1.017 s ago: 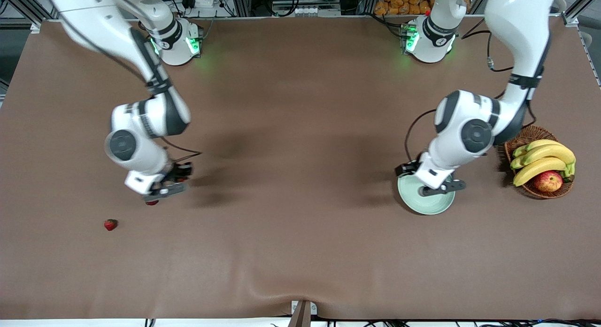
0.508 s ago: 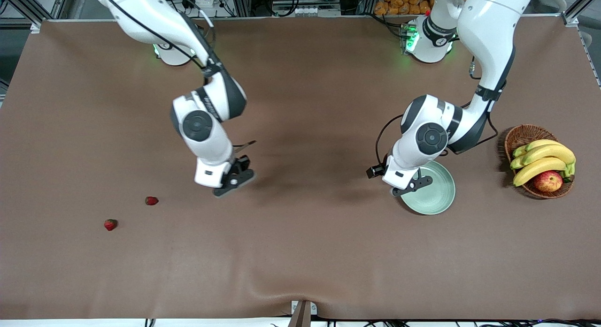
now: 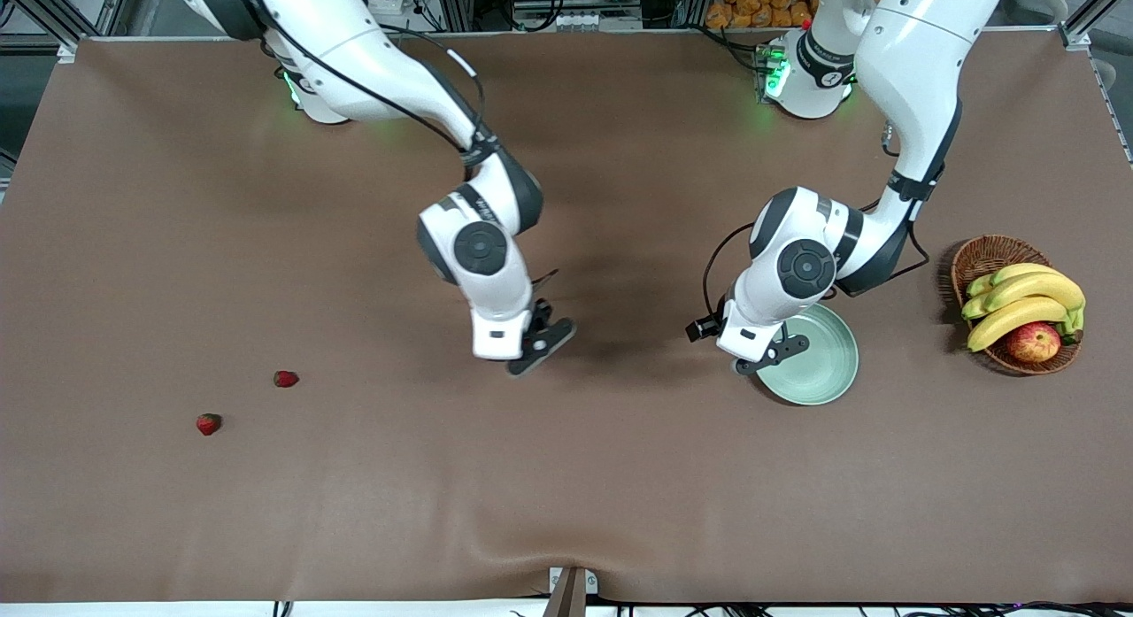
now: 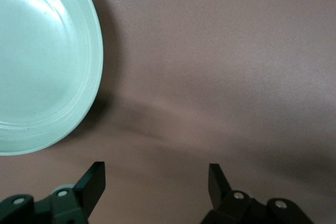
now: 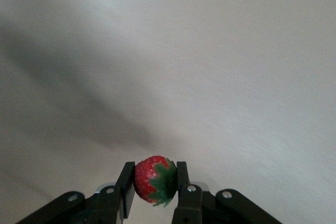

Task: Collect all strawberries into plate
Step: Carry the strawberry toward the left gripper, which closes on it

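Right arm bent down mid-counter, right tool [image 3: 531,356] clamped on strawberry [image 5: 153,179]; left arm bent over plate [image 3: 823,369] edge, left tool [image 4: 156,184] spread apart, empty.

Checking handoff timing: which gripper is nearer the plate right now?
Left. The left gripper hangs open at the plate's rim. The right gripper, shut on a strawberry, is over bare table toward the right arm's end.

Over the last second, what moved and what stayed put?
The right gripper, shut on a strawberry, swung from beside the two loose strawberries toward the plate. The left gripper, open, slid off the plate to its rim. Unchanged: both loose strawberries, plate, basket of fruit.
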Action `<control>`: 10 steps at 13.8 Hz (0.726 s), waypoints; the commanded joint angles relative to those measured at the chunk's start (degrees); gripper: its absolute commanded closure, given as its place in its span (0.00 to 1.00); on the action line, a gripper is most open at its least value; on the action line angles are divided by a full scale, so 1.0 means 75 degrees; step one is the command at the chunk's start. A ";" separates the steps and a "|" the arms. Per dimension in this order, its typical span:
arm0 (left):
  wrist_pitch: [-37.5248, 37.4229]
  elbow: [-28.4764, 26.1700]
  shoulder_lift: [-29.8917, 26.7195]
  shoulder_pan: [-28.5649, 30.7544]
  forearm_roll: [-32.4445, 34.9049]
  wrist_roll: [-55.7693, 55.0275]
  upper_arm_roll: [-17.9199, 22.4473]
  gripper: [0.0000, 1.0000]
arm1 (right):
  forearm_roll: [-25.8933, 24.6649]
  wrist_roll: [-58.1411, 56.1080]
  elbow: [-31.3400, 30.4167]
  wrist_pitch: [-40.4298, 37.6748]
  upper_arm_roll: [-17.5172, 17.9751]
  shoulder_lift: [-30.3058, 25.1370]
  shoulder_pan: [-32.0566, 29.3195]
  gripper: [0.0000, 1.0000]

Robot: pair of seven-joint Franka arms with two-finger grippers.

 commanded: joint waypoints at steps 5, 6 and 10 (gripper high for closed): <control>0.0014 0.0345 0.0319 -0.0259 0.0096 -0.0720 0.0025 0.12 | -0.0073 -0.0077 0.1320 -0.0053 0.0534 0.1160 0.0377 0.83; 0.0014 0.0403 0.0377 -0.0259 0.0085 -0.0743 0.0025 0.12 | -0.0085 -0.0089 0.1355 -0.0053 0.0534 0.1230 0.0401 0.74; 0.0014 0.0532 0.0482 -0.0259 0.0061 -0.0872 0.0025 0.11 | -0.0155 -0.0089 0.1332 -0.0099 0.0522 0.1161 0.0472 0.00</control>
